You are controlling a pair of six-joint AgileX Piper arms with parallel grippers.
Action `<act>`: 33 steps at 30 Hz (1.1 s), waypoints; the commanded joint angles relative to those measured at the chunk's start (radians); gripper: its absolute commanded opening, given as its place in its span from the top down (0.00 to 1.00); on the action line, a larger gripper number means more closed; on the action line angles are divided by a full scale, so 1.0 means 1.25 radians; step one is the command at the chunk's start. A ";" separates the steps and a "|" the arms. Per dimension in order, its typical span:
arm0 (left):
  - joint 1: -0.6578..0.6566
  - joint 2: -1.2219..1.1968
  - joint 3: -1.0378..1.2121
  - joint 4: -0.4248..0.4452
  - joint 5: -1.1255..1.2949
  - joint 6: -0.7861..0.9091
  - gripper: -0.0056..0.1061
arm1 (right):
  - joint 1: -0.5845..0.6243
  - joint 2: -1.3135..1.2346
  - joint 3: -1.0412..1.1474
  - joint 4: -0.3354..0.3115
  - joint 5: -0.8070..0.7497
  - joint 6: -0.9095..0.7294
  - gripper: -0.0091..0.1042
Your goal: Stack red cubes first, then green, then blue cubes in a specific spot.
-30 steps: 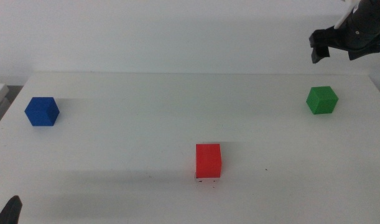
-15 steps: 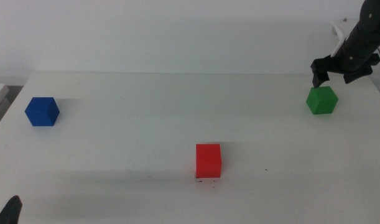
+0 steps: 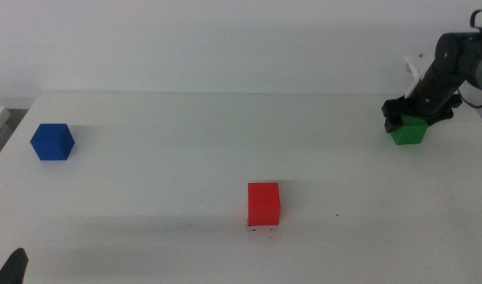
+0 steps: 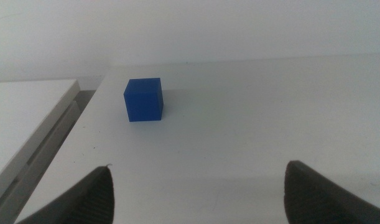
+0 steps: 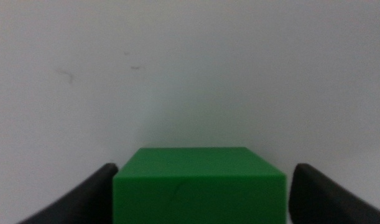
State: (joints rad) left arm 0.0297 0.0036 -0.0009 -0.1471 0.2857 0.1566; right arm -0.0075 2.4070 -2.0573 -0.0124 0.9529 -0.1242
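Right gripper [image 3: 407, 117] down over the green cube [image 3: 409, 129] at the table's [image 3: 185, 150] far right; jaws spread wide, one either side, no clear gap on either flank in the wrist view, nothing gripped yet; left gripper [image 4: 199, 186] waits spread and empty near the blue cube [image 3: 52, 141]. Risk: closing off-centre could twist or nudge the cube, causing a skewed hold. Green cube matte, plain, sharp-edged; red cube [image 3: 264, 203] sits mid-table by small black marks [image 3: 263, 229].
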 commanded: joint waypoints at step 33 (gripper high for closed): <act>0.001 -0.003 0.001 0.000 -0.011 -0.001 0.11 | 0.676 -0.307 0.146 -0.278 0.215 0.786 0.85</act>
State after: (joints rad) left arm 0.0297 0.0036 -0.0009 -0.1471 0.2857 0.1566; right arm 0.8379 2.0123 -1.8831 -0.3330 1.2104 0.8434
